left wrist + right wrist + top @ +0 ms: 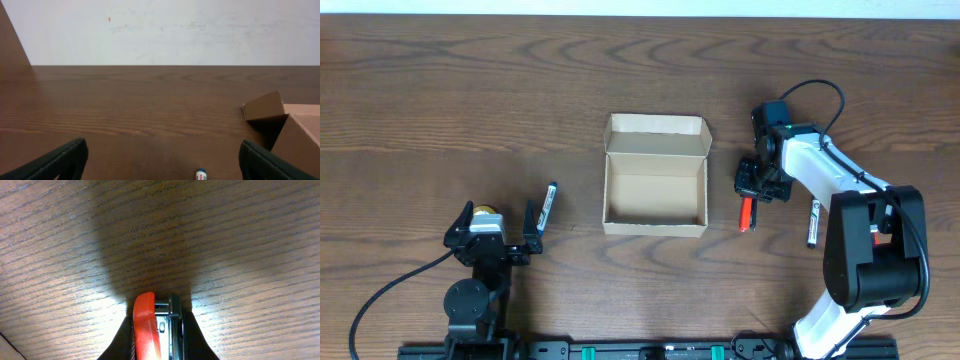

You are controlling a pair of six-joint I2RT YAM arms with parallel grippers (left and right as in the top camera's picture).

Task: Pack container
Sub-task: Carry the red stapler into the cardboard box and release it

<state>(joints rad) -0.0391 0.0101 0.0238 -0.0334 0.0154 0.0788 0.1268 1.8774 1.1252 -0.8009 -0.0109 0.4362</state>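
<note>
The container [655, 228] is a tan cardboard box in the middle of the table. It is open, with its flap lid standing at the far side, and looks empty. Its corner shows at the right of the left wrist view [295, 130]. My right gripper [752, 190] is just right of the box, shut on a red-and-metal hand tool [746, 214]. The right wrist view shows the tool [147, 325] pinched between the fingers [157, 330] close above the table. My left gripper [498, 218] is open and empty at the front left [160, 162].
A blue-and-white marker [548, 205] lies just right of the left gripper; its tip shows in the left wrist view [200, 175]. A second marker [813, 222] lies right of the red tool, beside the right arm [860, 200]. A pale wall stands beyond the table's far edge.
</note>
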